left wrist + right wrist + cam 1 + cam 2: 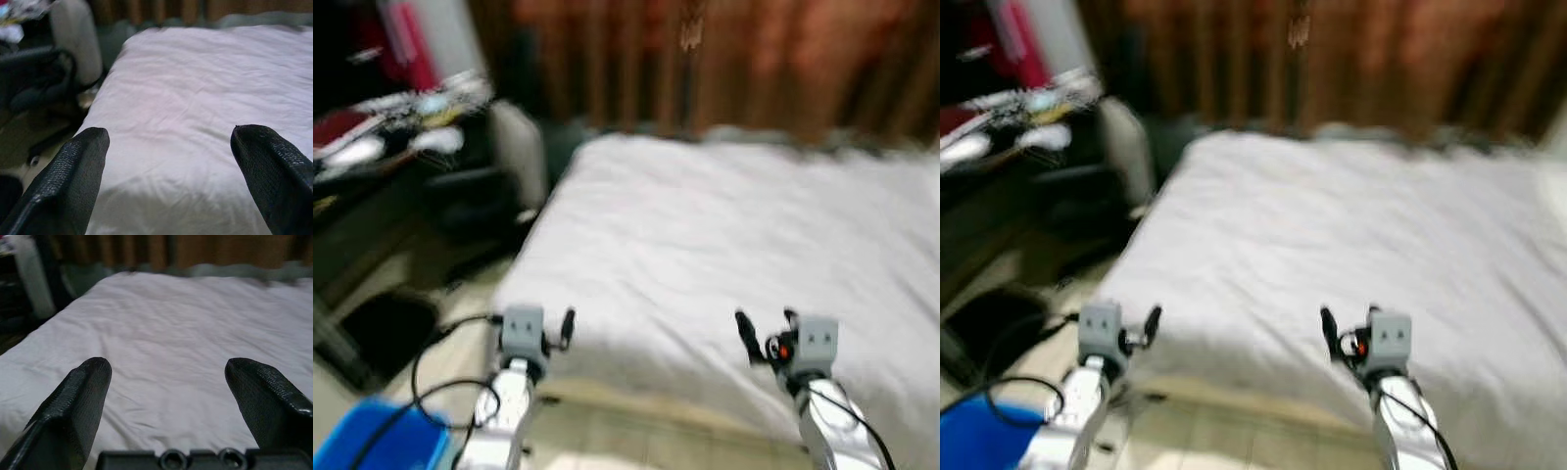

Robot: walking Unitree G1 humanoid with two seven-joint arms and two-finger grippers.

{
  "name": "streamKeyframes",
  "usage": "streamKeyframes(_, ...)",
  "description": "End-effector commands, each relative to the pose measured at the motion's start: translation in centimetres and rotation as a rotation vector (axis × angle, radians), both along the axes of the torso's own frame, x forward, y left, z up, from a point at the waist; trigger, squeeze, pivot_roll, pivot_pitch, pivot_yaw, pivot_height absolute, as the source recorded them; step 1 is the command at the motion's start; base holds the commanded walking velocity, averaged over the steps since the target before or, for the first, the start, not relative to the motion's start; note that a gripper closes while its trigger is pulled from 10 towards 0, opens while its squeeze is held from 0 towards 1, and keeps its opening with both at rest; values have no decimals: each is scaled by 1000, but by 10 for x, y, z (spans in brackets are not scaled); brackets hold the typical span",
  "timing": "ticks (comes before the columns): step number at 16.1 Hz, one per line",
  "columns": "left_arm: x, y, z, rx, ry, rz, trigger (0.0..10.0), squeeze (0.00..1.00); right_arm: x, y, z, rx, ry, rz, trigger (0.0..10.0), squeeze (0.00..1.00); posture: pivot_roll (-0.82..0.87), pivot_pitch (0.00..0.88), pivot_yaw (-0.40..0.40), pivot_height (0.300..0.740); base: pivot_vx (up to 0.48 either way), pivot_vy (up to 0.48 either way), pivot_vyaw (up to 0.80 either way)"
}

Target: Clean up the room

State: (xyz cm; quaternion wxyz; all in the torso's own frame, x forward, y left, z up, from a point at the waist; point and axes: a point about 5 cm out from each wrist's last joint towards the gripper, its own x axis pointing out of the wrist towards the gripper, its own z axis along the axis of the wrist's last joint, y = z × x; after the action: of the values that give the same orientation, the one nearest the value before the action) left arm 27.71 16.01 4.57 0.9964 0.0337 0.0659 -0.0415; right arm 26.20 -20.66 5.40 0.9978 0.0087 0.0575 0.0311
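- Blur smears the head views, so the robot could bump the white-sheeted bed (pixel 724 245) right ahead.
- Left tool (pixel 166 181) and right tool (pixel 166 406), spread open and empty, hover at its near edge.
- Black cable (pixel 435 377) by the blue bin (pixel 372 441) could snag.

Bed (pixel 734 225) at 12 o'clock; cluttered counter (pixel 382 137) at 10; bin (pixel 372 441) on floor at 8.
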Motion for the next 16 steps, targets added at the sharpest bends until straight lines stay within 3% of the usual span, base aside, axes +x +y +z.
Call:
streamKeyframes(1, 2, 8, 1, 34, 2, 17, 10000, 0, 1, 7, -1, 15, 11, 18, 10000, 0, -59, 0, 11, 740, 0, 0, -669)
streamKeyframes(10, 6, -4, -3, 23, 11, -31, 10000, 0, 2, 3, 0, -5, 18, 23, 10000, 0, -85, 0, 12, 740, 0, -480, -681)
streamKeyframes(13, -5, 3, -1, -42, -14, 5, 10000, 0, -10, -3, 5, 14, -25, -1, 10000, 0, -78, 0, -3, 740, 0, 0, -700)
streamKeyframes(16, -16, -2, 13, -26, -74, -48, 10000, 0, -22, -5, 12, 7, -49, 14, 10000, 0, -61, 0, -18, 740, 0, 0, -737)
